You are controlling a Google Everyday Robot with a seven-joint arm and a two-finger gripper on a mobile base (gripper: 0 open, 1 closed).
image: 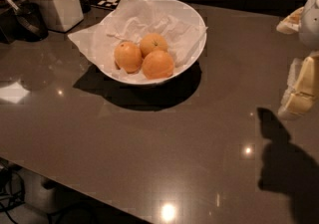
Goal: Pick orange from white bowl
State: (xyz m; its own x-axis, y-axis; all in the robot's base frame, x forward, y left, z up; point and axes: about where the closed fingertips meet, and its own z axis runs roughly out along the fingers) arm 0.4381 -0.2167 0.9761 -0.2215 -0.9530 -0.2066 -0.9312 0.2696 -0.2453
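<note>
Orange (158,64) at the front of the pile is the one we would go for. It lies in the white bowl, untouched, so we judge the task to be at its approach step, with nothing grasped yet. As we see it, the next move calls for carrying the arm across the counter to a spot above the bowl. It would then come down over the rim onto that front fruit without snagging the paper lining. The neighbouring fruit press against it, so there is little room beside it, and a round orange may roll if nudged.

The dark, glossy countertop (149,158) fills most of the view. The white bowl (198,29) sits on it toward the back, lined with crumpled white paper (132,16) that spills over the rim on the view's left. A square white jar (57,6) stands in the far left corner. In the bowl the front orange touches a second orange (128,56) beside it and a third orange (153,44) behind.

The gripper (300,86) hangs at the view's right edge, partly cut off, above the countertop and well apart from the bowl. Its shadow (279,168) falls on the counter nearer to us. The claw is spread wide open.
</note>
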